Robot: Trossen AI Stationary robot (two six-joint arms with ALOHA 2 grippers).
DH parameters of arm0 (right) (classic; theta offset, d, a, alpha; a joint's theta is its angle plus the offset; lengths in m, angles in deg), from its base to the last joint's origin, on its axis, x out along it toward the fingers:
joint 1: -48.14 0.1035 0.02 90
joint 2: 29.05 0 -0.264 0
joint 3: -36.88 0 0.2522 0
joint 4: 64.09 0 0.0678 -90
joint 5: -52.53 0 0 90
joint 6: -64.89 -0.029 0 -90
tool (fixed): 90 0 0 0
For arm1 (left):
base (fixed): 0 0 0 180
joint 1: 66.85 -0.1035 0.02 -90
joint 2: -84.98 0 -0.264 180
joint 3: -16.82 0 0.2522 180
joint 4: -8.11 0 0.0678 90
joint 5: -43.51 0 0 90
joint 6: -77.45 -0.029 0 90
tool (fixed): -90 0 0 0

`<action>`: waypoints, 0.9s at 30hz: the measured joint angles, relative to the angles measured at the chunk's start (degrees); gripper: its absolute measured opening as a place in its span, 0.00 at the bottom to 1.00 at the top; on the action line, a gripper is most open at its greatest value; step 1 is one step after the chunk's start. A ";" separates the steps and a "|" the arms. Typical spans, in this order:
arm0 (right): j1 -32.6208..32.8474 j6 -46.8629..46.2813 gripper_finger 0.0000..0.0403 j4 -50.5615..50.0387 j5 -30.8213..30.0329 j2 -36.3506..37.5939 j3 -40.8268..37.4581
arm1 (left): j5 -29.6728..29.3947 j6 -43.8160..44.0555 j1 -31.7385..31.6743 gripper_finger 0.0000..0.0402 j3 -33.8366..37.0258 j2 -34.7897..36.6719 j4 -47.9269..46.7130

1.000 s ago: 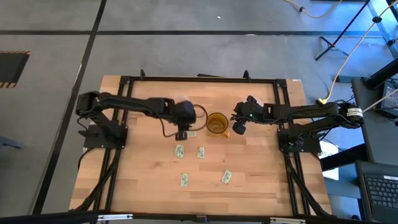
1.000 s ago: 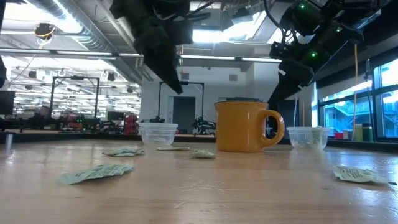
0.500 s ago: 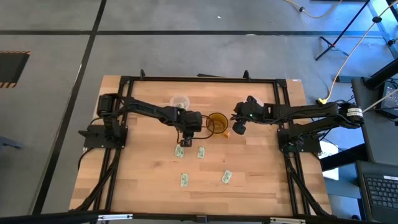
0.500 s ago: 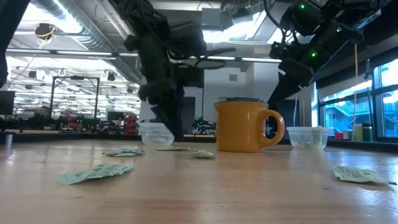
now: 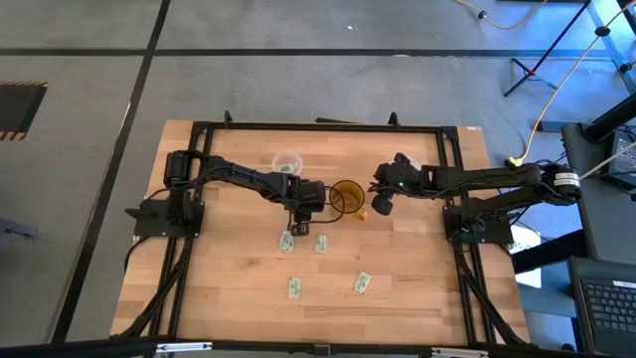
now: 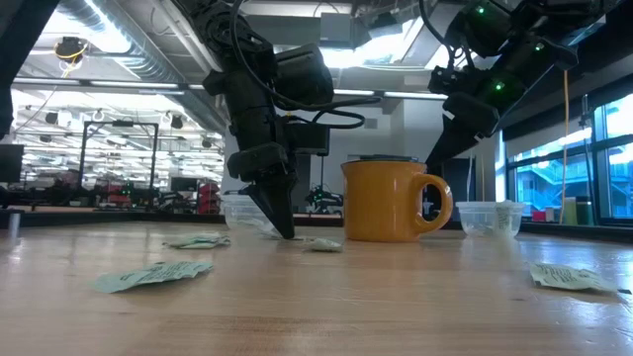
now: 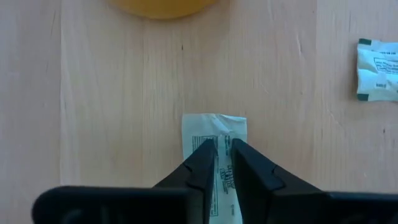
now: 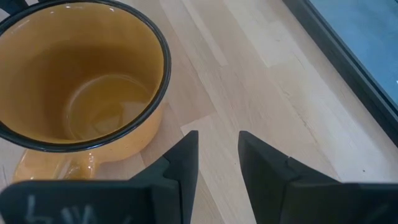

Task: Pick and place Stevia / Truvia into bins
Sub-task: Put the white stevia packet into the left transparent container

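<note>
Several white-and-green Stevia packets lie flat on the wood: two point(image 5: 286, 242) point(image 5: 321, 243) near the middle, two point(image 5: 294, 287) point(image 5: 362, 283) closer to the near edge. My left gripper point(image 5: 301, 217) point(image 6: 285, 232) stands beside the yellow mug point(image 5: 346, 197), its tips down on another packet point(image 7: 214, 127). One clear cup point(image 5: 287, 163) point(image 6: 247, 211) stands behind it; a second cup point(image 6: 490, 218) shows clearly only in the low view. My right gripper point(image 5: 381, 204) point(image 8: 217, 146) hangs open above the table at the mug's right side. My left gripper comes down from above, slanting, with both fingertips point(image 7: 205, 152) on the middle of a Stevia packet point(image 7: 224, 132). The fingers are almost together, with a narrow strip of the paper between them. The packet lies flat on the table.
The yellow mug point(image 6: 386, 201) stands right next to the left gripper, its handle toward the right arm. A further packet point(image 7: 378, 68) lies close by. Black frame rails point(image 5: 318, 127) run around the tabletop. Bare wood lies toward the near edge.
My left gripper has dropped almost straight down until its tips reached the table on a packet. The cup it covered now shows in the high view. My right arm has kept still.
</note>
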 joint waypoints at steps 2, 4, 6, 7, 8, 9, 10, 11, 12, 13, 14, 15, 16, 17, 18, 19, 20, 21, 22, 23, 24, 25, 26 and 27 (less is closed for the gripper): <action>0.01 0.01 0.29 -0.01 0.00 0.00 0.00 | 0.02 -0.05 0.00 0.11 0.04 -0.06 0.00; 0.01 0.02 0.29 -0.01 0.01 0.00 0.00 | 0.03 -0.03 0.02 0.09 0.13 0.19 0.02; 0.00 0.02 0.29 -0.01 0.00 0.00 0.00 | 0.05 -0.04 0.02 0.07 0.13 0.20 -0.01; 0.00 0.02 0.29 -0.01 0.00 0.00 0.00 | 0.11 -0.11 0.02 0.06 0.15 0.20 -0.06; 0.02 0.02 0.29 -0.01 0.00 0.00 0.00 | 0.30 -0.12 0.02 0.04 0.15 0.20 -0.11; 0.00 0.02 0.29 -0.01 0.00 0.00 0.00 | 0.69 -0.12 0.02 0.03 0.15 0.20 -0.12; 0.00 0.02 0.29 -0.01 0.00 0.00 0.00 | 1.04 -0.16 0.02 0.02 0.15 0.20 -0.13; 0.01 0.03 0.29 -0.02 0.00 0.00 0.00 | 1.22 -0.16 0.00 0.01 0.15 0.17 -0.16; 0.01 0.03 0.29 -0.01 0.00 0.00 0.00 | 1.29 -0.18 0.00 0.01 0.15 0.18 -0.23; 0.00 0.04 0.29 -0.01 0.00 0.00 0.00 | 1.28 -0.18 0.00 0.01 0.15 0.39 -0.35; 0.01 0.04 0.29 -0.02 0.00 0.00 0.00 | 1.38 -0.18 0.00 0.01 0.28 1.01 -1.30; 0.01 0.04 0.29 -0.03 0.00 0.00 0.00 | 1.40 -0.22 0.02 0.01 0.44 1.63 -3.03; 0.00 0.04 0.29 -0.03 0.00 0.00 0.00 | 1.43 -0.20 0.02 0.01 0.60 2.16 -3.86; 0.02 0.04 0.29 -0.05 0.00 0.00 0.00 | 1.39 -0.20 0.03 0.00 0.61 2.97 -4.55; 0.02 0.04 0.29 -0.05 0.00 0.00 0.00 | 1.37 -0.20 0.04 0.00 0.63 4.38 -6.14; 0.02 0.04 0.29 -0.03 0.00 0.00 0.00 | 1.34 -0.20 0.03 0.00 0.63 6.10 -7.29; 0.00 0.04 0.29 -0.10 0.00 0.00 0.00 | 1.34 -0.20 -0.10 0.01 0.51 7.78 -7.84; 0.00 0.04 0.29 -0.18 0.01 0.00 0.00 | 1.34 -0.22 -0.27 0.01 0.44 9.39 -8.60; 0.02 0.04 0.29 -0.12 0.02 0.00 0.00 | 1.33 -0.17 -0.43 0.01 0.44 10.98 -10.08; 0.02 0.01 0.29 -0.08 0.01 0.00 0.00 | 1.19 -0.14 -0.72 0.01 0.54 12.59 -11.27; 0.02 -0.02 0.29 -0.07 0.01 0.00 0.00 | 1.19 -0.20 -1.03 0.00 0.54 14.39 -11.64; 0.02 -0.02 0.29 -0.03 0.01 0.00 0.00 | 1.15 -0.18 -1.44 0.00 0.52 16.35 -12.42; 0.02 -0.03 0.29 0.00 0.02 0.00 0.00 | 0.98 -0.13 -1.95 0.00 0.47 18.22 -13.27; 0.02 -0.04 0.29 0.08 0.00 0.00 0.00 | 0.53 0.06 -2.68 0.00 0.44 19.94 -13.62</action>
